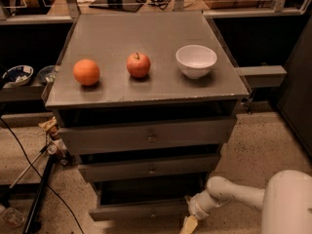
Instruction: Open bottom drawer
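Our gripper (189,224) sits low at the right end of the bottom drawer (141,209); we cannot tell whether it is open or holding anything. That drawer is lowest in the grey cabinet (146,33), under an orange (86,72), apple (138,65) and white bowl (196,61)

No readable txt, labels or nos. anywhere; end effector (189,223) low, just beside bottom drawer (139,210) front.

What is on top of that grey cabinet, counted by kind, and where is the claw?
Round orange fruit: 1
Red apple: 1
White round bowl: 1
Total: 3
Claw: low, beside the slim grey bottom drawer's right end.
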Action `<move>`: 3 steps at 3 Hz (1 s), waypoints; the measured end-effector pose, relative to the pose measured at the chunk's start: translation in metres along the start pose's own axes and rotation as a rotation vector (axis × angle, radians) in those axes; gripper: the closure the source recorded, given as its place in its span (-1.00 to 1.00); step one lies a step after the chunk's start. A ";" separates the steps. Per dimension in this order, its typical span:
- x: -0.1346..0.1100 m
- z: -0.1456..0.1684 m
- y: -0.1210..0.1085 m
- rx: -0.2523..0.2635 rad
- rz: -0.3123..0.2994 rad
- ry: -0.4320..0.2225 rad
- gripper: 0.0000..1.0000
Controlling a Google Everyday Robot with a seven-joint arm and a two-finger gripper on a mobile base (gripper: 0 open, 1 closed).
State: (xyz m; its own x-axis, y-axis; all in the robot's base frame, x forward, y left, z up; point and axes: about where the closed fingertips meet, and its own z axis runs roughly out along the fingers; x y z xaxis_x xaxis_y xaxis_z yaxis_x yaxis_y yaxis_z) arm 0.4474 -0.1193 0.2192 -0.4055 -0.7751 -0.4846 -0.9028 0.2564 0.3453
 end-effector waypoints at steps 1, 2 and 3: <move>0.000 -0.002 0.003 -0.003 -0.011 -0.005 -1.00; 0.002 -0.006 0.016 -0.015 -0.073 -0.041 -1.00; 0.003 -0.009 0.028 -0.040 -0.157 -0.058 -1.00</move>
State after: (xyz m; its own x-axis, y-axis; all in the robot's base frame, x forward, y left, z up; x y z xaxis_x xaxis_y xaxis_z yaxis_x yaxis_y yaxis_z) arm 0.4217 -0.1198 0.2343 -0.2684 -0.7688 -0.5805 -0.9497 0.1103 0.2930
